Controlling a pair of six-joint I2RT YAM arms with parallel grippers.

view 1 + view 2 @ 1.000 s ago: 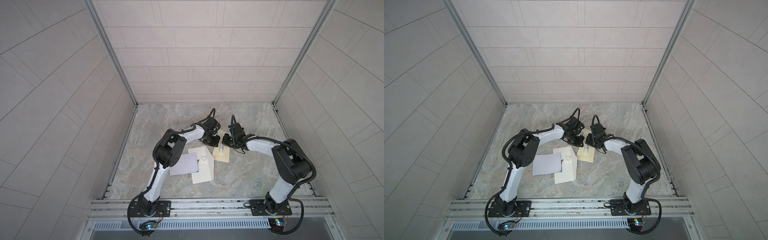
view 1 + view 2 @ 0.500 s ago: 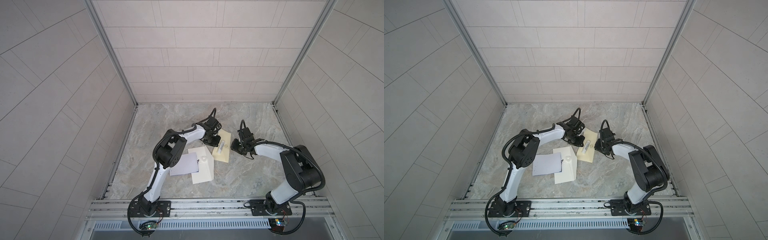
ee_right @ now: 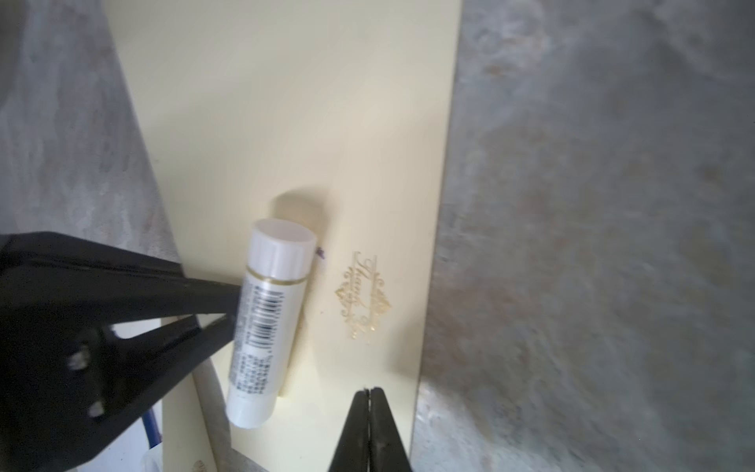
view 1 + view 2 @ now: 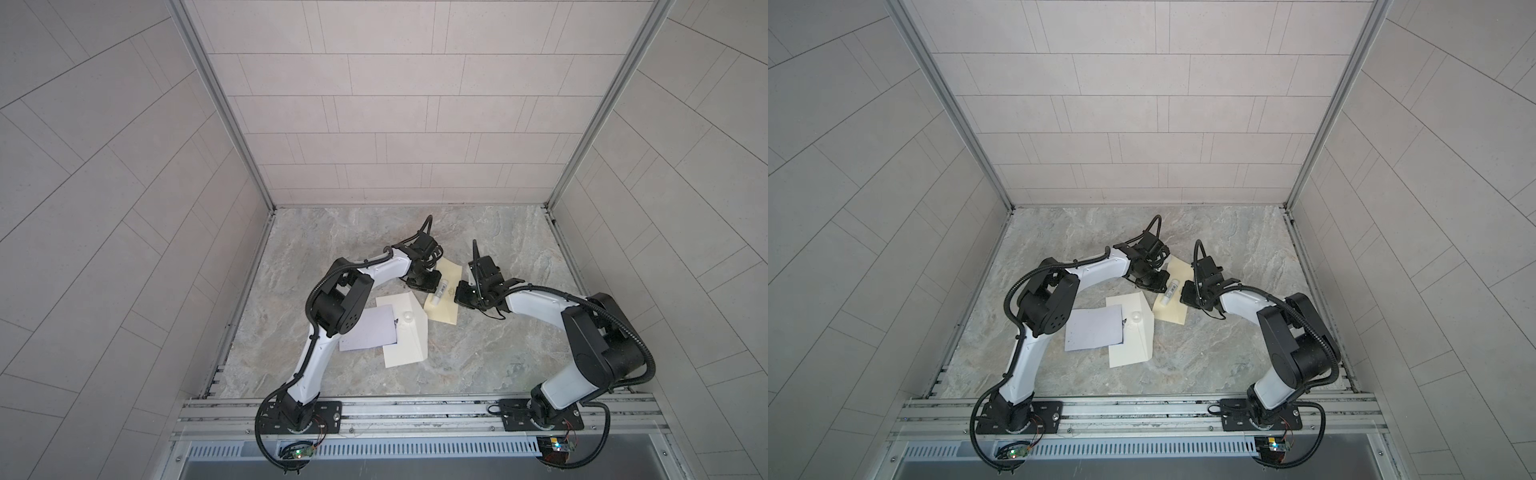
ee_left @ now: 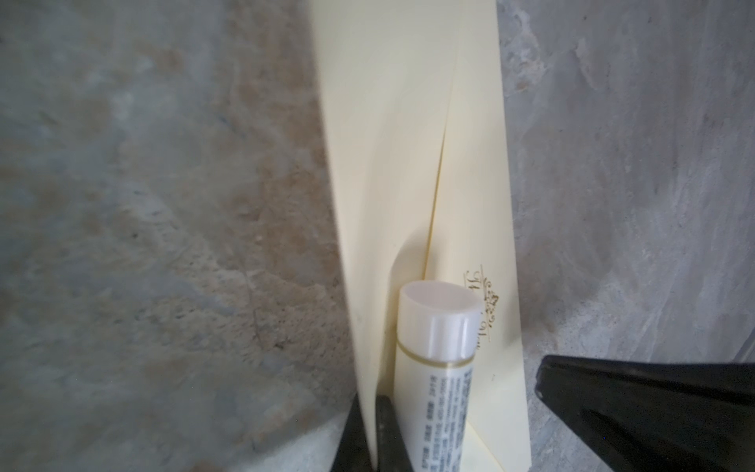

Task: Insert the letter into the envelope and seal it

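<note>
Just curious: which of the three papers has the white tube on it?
The yellowish one farthest back, right of the other two; the tube lies on it.

Glue stick [image 4: 441, 289] atop folded paper [image 4: 444, 318], right of sheet [image 4: 368, 330]

1. Pale tiled walls [image 4: 395, 124] enclose me on three sides, with aluminium corner posts [image 4: 224, 112].
2. My floor [image 4: 478, 353] is grey marbled stone, evenly lit.
3. A metal rail [image 4: 415, 409] lines its near edge.

My left hand [image 5: 369, 433] cut off by the wrist view's edge where it pinches the envelope [image 5: 388, 163], glue stick [image 5: 437, 367] losing its lower end there too, its fine print blurred past reading, small pale round thing [image 4: 408, 316] on the white sheet [image 4: 409, 345] too small to tell
</note>
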